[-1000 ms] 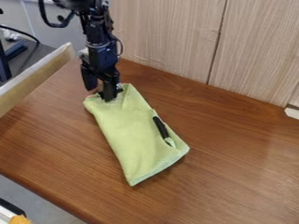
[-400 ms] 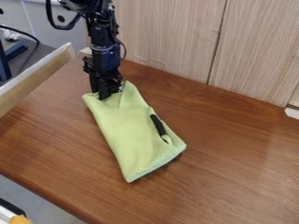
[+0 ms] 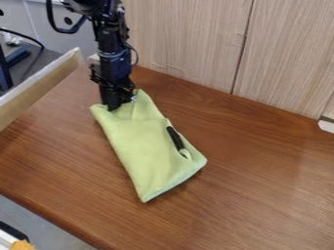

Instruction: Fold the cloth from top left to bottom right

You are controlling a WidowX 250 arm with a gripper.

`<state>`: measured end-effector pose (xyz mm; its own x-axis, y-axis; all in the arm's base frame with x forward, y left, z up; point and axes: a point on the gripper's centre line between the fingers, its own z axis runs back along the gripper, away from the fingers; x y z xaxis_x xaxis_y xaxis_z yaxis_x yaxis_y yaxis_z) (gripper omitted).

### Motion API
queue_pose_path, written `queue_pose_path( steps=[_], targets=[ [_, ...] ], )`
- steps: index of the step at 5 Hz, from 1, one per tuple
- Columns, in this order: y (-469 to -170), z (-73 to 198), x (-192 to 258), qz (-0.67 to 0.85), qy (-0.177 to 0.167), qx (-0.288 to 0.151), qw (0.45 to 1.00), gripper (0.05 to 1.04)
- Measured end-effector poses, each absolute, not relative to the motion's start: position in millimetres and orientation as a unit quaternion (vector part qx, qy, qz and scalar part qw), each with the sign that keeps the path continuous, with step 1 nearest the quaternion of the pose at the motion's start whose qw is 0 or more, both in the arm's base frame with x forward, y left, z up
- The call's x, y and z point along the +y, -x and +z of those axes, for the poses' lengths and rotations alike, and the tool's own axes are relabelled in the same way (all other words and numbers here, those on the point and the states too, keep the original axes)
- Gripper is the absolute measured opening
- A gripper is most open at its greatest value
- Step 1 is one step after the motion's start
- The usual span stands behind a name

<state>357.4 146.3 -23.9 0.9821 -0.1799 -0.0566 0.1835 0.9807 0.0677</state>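
The black gripper is at the top left end of the light green cloth, shut on the cloth's edge. The cloth lies on the wooden table as a long shape slanting from upper left to lower right, with a crease beside the gripper. A slim black object with a pale lower end rests by the cloth's right edge, its lower end partly tucked in a fold. The fingertips are partly hidden against the cloth.
A wooden panel wall stands behind the brown table. At the left, a pale wooden board slants along the table's edge. A small white piece is at the right edge.
The gripper has shifted up a little, and the cloth has slid slightly up and left along with it, carrying the black object. The gripper has also turned somewhat.
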Motion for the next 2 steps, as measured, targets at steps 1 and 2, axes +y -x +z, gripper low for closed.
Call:
queue_pose_path(
  steps=[1, 2],
  targets=[
    [-355, -10, 153, -0.077, -0.042, 0.012, 0.996, 0.068],
    [-358, 13, 145, -0.087, -0.029, -0.020, 0.996, 0.068]
  ],
)
